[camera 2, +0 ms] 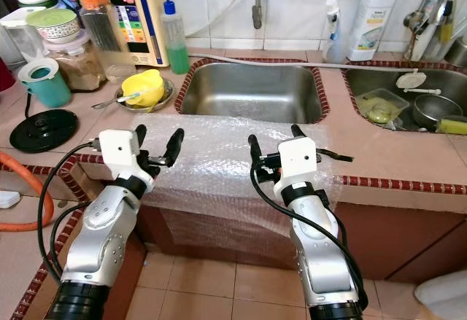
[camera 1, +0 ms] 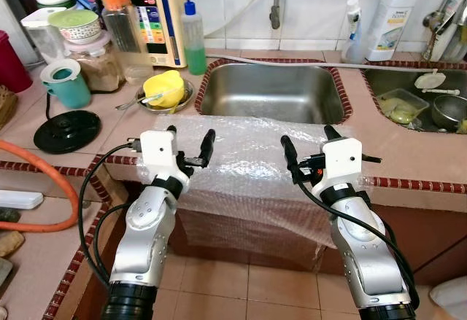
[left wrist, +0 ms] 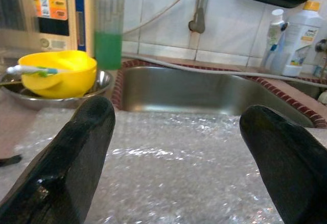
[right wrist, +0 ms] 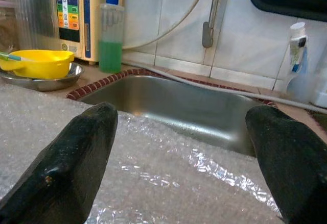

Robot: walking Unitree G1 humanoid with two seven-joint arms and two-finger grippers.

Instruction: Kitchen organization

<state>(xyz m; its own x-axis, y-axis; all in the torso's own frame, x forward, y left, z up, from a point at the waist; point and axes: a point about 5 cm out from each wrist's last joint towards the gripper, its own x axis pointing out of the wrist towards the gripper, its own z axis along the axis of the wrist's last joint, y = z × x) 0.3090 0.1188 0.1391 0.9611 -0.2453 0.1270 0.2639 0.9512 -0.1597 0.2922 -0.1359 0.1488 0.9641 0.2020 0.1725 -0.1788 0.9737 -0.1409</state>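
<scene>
So there's a sheet of bubble wrap (camera 1: pixel 248 160) draped over the worktop (camera 1: pixel 408 152) edge right in front of the sink (camera 1: pixel 271 94), hanging down the front. Both hands hover just in front of the sink over that wrap: left hand (camera 1: pixel 190 147) at its left end, right hand (camera 1: pixel 308 147) toward the right, both released with fingers spread and holding nothing. Left of the sink sits a yellow bowl (camera 1: pixel 164 87) in a steel dish (spoon in it), and a green soap bottle (camera 1: pixel 193 39) stands just behind that.
</scene>
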